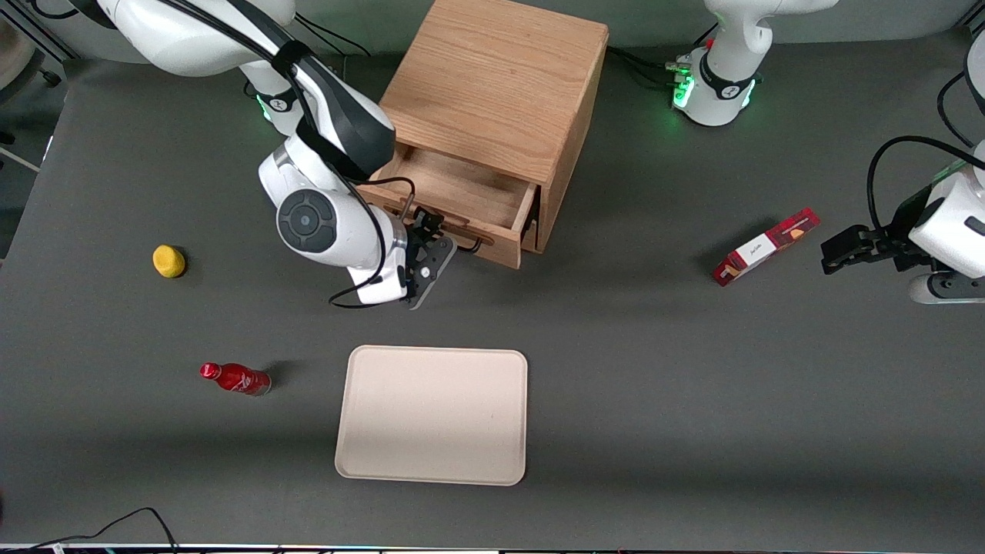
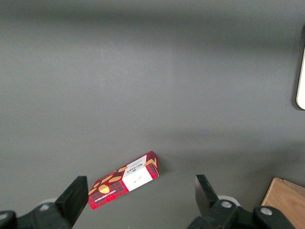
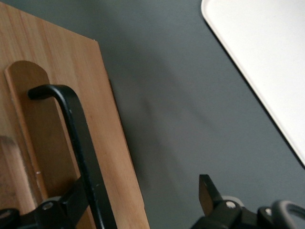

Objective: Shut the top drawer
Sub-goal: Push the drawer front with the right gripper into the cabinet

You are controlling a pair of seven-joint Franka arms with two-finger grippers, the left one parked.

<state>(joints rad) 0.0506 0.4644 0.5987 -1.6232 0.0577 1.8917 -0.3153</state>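
Drawer work: the top drawer (image 1: 454, 201) stands pulled out of the cabinet (image 1: 492, 85), and the gripper (image 1: 427, 258), jaws spread wide at its handle (image 3: 78, 143), should push squarely inward.

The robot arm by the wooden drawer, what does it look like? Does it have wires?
It is glossy white with rounded joints, a black band and a round grey cap. Thin black cables loop along it. Its gripper in front of the top drawer is black, with two flat fingers. A green light glows at its base.
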